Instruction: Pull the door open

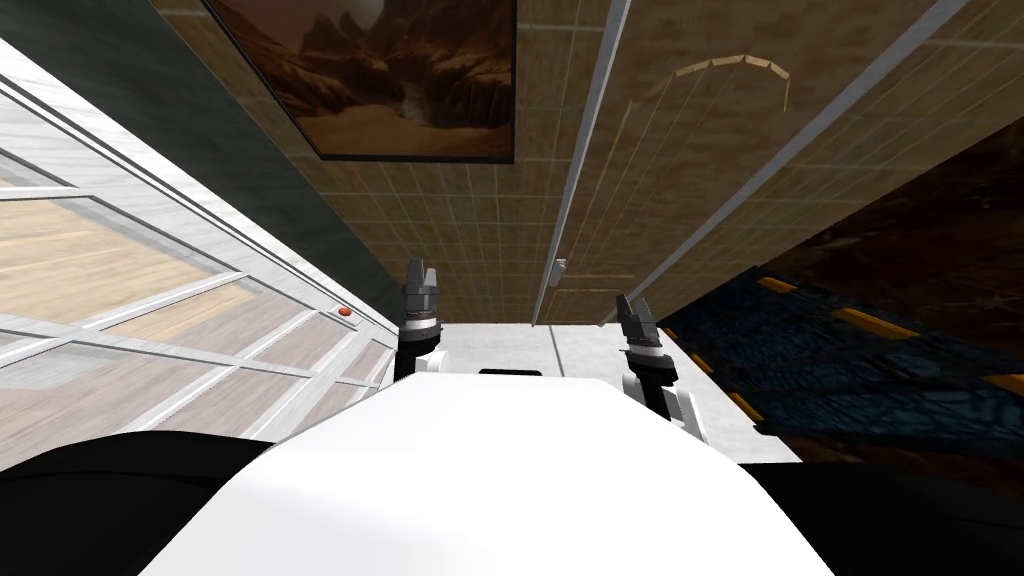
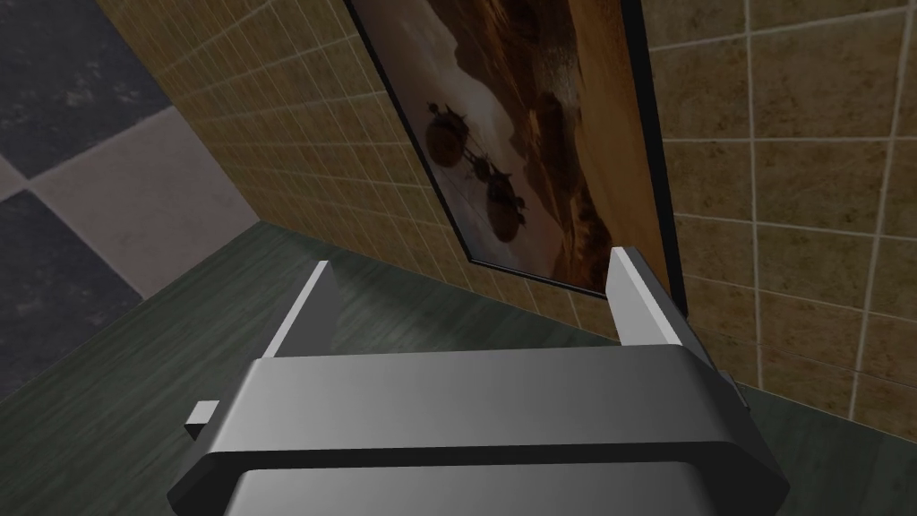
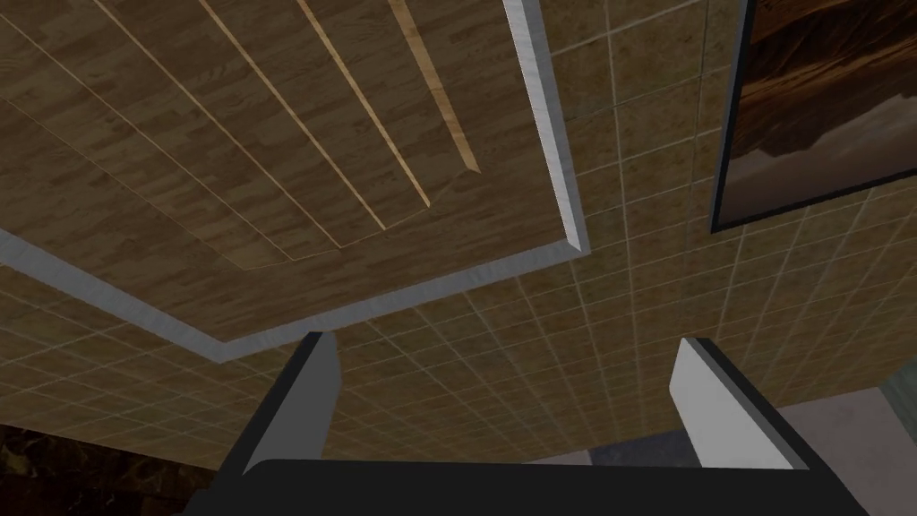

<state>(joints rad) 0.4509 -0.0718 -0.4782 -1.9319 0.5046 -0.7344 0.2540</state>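
The tall wooden door stands upright ahead with its handle at the left edge, while the left gripper and right gripper are spread wide, empty and touching nothing.

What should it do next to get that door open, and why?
Probably reach the right end effector toward the small grey handle on the door. Both end effectors are open and holding nothing, the handle is untouched, and the right one looks nearer it than the left end effector.

Brown planked door, tan tiled wall
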